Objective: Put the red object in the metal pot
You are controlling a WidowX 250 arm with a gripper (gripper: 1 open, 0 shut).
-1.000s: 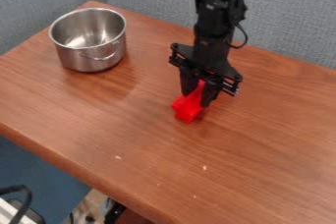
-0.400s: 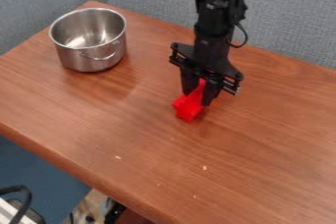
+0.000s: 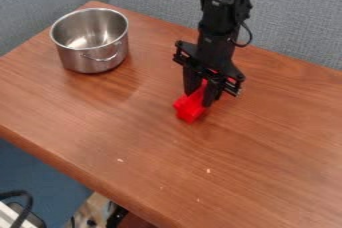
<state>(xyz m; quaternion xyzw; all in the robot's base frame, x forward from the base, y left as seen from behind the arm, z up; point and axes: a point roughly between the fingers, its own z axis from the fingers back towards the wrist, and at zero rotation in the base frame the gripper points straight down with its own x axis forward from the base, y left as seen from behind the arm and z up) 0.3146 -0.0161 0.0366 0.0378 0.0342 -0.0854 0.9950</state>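
The red object (image 3: 191,107) is a bright red block resting on the wooden table (image 3: 120,122), right of centre. My gripper (image 3: 202,92) points straight down over it, its black fingers closed around the block's upper end. The block's lower end shows below the fingers and seems to touch the tabletop. The metal pot (image 3: 90,39) is a shiny round steel pot standing at the table's back left, well apart from the gripper and with nothing visible inside.
The wooden table's front edge runs diagonally from the left side to the bottom centre, with floor and cables below it. A grey-blue wall stands behind the table. The arm's black column rises from the gripper to the top edge.
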